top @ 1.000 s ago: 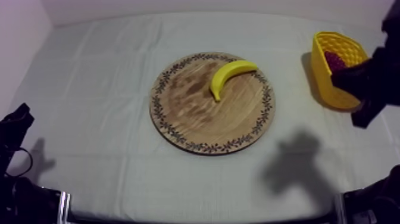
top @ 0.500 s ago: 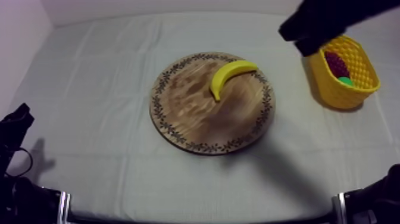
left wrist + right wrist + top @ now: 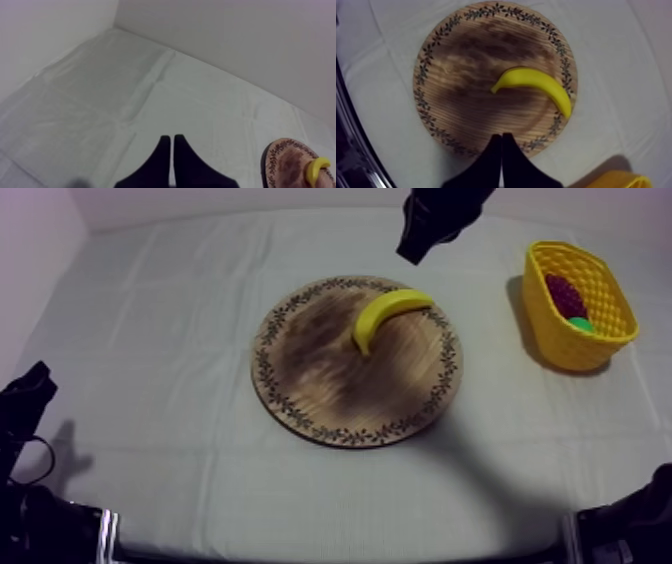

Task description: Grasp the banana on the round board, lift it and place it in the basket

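A: What is here, from left to right?

B: At the left edge of the worktop [image 3: 150, 328] the left claw [image 3: 170, 147] rests low, its fingers clenched together on nothing. In the middle lies the round wooden board [image 3: 320, 378]. The banana [image 3: 388, 312] lies curved on the board's right half, toward the far rim. At the right stands the yellow basket [image 3: 560, 338], well apart from the board, with a bunch of grapes [image 3: 565, 295] and something small and green inside.

A: How far along is the job?

B: Hardly begun, by my reading. The banana is not yet lifted, so the reach, the grip, the carry and the drop are all left.

A: And the claw nearest the banana?

B: The right claw [image 3: 502, 145] hangs above the board, clenched on nothing. In its own wrist view the tips sit over the board's rim. The banana lies beyond them, apart and not between the fingers. The claw would need to open before it can grip.
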